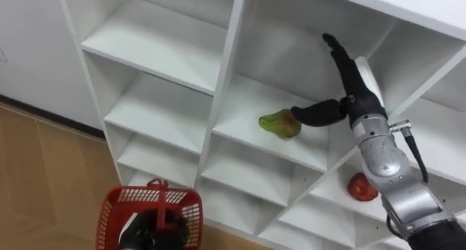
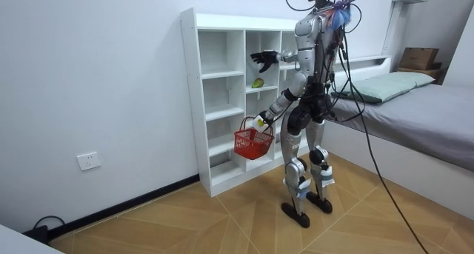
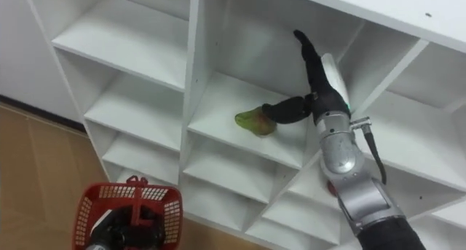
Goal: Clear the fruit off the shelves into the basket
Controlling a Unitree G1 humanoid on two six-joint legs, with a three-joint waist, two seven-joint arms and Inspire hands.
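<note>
Reaching for the green-red fruit [image 1: 279, 124] on the white closet shelf [image 1: 240, 113] mid-frame, we spread our right robot hand [image 1: 354, 95] open to cup it, left robot hand [image 1: 153, 227] gripping the red plastic basket [image 1: 116, 206] below.

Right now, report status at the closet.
Right hand open, thumb beside green fruit, not gripped. Left hand shut on red basket handle. Red fruit sits lower right. Nothing blocking.
</note>
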